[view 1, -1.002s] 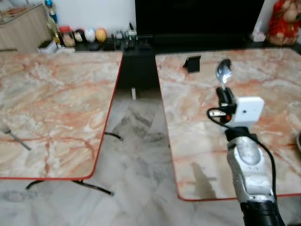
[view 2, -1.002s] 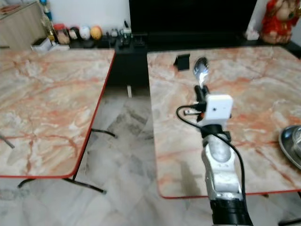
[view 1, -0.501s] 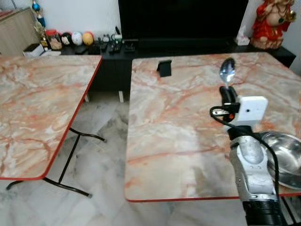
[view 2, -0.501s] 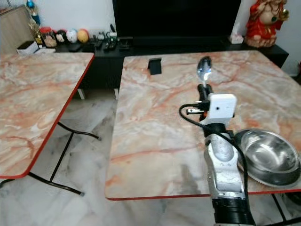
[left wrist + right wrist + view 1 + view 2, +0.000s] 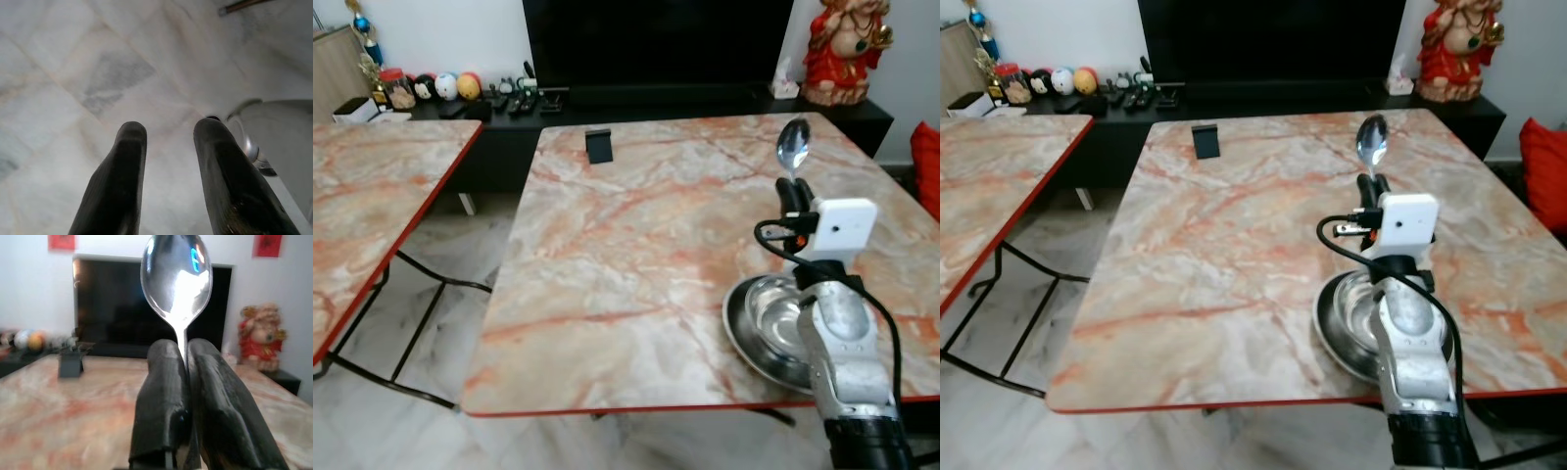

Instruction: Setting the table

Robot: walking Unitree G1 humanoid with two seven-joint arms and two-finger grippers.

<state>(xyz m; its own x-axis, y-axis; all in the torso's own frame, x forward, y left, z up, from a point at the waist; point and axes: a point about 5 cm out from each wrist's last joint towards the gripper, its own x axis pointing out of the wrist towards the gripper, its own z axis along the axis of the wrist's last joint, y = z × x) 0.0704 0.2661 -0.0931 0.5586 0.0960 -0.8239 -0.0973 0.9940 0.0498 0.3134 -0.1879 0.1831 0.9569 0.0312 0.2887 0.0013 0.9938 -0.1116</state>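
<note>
A home living room is shown — a large black television [image 5: 1271, 39] is set against a white wall above a low black console [image 5: 1234, 98] crowded with small ornaments [image 5: 1053, 80]. Two marble-patterned folding tables [image 5: 1234, 245] are placed on a marble-tiled floor [image 5: 1018, 411] — a red figurine [image 5: 1454, 49] is displayed nearby.
</note>
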